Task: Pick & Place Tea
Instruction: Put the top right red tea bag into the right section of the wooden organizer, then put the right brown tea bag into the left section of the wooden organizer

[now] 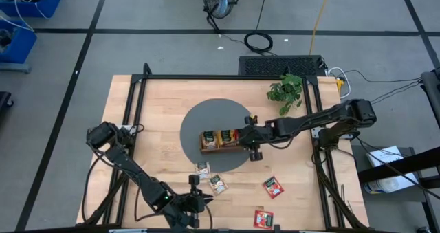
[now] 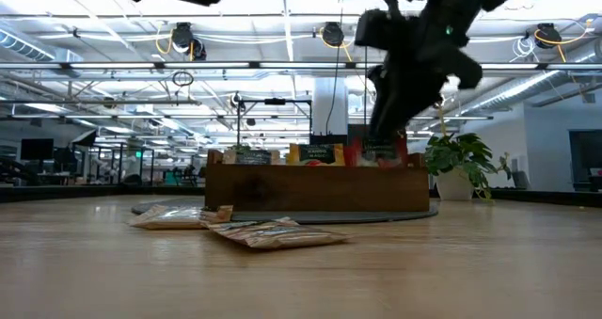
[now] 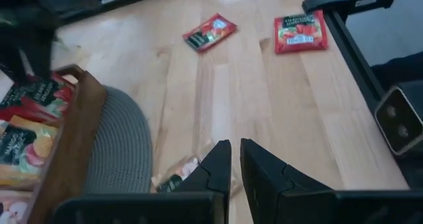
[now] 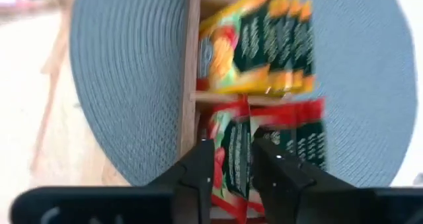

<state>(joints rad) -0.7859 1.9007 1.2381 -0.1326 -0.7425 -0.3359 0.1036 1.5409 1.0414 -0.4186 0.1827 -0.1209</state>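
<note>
The tea sits in two places. Most packets stand on edge in the wooden tray (image 1: 221, 139) at the middle of the bench (image 1: 158, 102): beige-brown ones at its nine o'clock end, orange-yellow packets (image 4: 264, 45) in the middle compartment, red packets (image 4: 277, 145) at its three o'clock end. Four more lie loose toward six o'clock: two beige-brown packets (image 1: 210, 176) just beyond the mat's (image 1: 199, 119) edge, a red one (image 1: 273, 186) at five o'clock, and another red one (image 1: 263, 219) near the bench's front edge. The packets are flat, glossy rectangles with dark label panels; the print is too small to read.

The right arm stretches in from three o'clock, nearly level, its wrist bent down so the right claw (image 4: 231, 161) hangs over the tray's red compartment. Its fingers stand slightly apart astride the top of a red packet there; whether they touch it I cannot say.

The left arm runs from nine o'clock along the bench's front, its left claw (image 3: 235, 159) low near six o'clock, fingers nearly together and holding nothing, just beside a beige-brown packet.

The round grey mat is ribbed; the bench is pale planked wood in a black frame, with a small green plant (image 1: 287, 90) at one o'clock.
</note>
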